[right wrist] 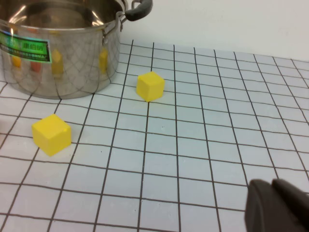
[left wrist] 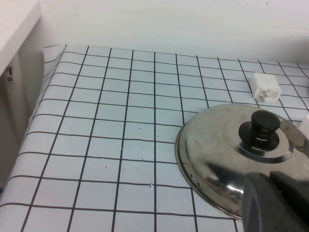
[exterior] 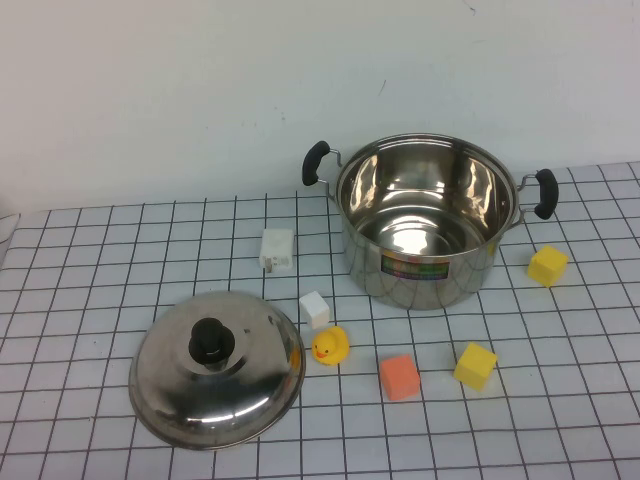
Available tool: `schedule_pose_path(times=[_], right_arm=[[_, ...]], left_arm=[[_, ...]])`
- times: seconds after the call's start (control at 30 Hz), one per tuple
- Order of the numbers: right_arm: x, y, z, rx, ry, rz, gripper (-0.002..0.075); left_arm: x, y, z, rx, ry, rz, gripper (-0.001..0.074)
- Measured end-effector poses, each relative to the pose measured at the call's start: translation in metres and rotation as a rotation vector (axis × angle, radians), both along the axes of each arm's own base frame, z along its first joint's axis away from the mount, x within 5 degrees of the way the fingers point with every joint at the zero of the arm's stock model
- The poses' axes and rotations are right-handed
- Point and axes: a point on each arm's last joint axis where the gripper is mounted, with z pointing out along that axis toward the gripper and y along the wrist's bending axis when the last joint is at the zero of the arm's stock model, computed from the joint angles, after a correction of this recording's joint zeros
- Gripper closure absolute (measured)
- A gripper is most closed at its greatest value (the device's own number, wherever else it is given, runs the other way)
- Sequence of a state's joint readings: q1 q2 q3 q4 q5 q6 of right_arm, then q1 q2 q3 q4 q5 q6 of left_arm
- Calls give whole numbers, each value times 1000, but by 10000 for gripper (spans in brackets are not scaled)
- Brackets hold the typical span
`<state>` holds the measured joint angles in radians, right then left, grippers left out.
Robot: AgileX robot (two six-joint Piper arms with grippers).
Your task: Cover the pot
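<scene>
Neither gripper shows in the high view; the left gripper [left wrist: 275,203] is a dark shape just above the domed steel lid with a black knob [exterior: 217,368], the right gripper [right wrist: 277,205] hangs over bare grid-patterned tablecloth [exterior: 100,260], and both are shut and empty. Far right stands the uncovered shiny stainless-steel pot with black handles [exterior: 425,220], open upward. Near it lie two yellow cubes [exterior: 547,265], an orange cube [exterior: 399,377] and a yellow rubber duck [exterior: 330,346].

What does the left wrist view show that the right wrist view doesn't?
Only the left wrist view: the lid with its black knob, the white adapter, and a dark part of the left gripper. Only the right wrist view: the pot, uncovered, two yellow cubes, and part of the right gripper. Both show the gridded table.
</scene>
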<state>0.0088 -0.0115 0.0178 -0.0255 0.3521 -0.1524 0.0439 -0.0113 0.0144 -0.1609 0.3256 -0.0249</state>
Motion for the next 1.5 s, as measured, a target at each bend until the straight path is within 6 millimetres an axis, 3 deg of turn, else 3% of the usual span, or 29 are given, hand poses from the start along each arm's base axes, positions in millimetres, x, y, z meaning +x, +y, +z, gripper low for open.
schedule_pose_path(times=[1.5], right_arm=[[0,0,0,0,0,0,717]], left_arm=[[0,-2,0,-68,1,-6,737]])
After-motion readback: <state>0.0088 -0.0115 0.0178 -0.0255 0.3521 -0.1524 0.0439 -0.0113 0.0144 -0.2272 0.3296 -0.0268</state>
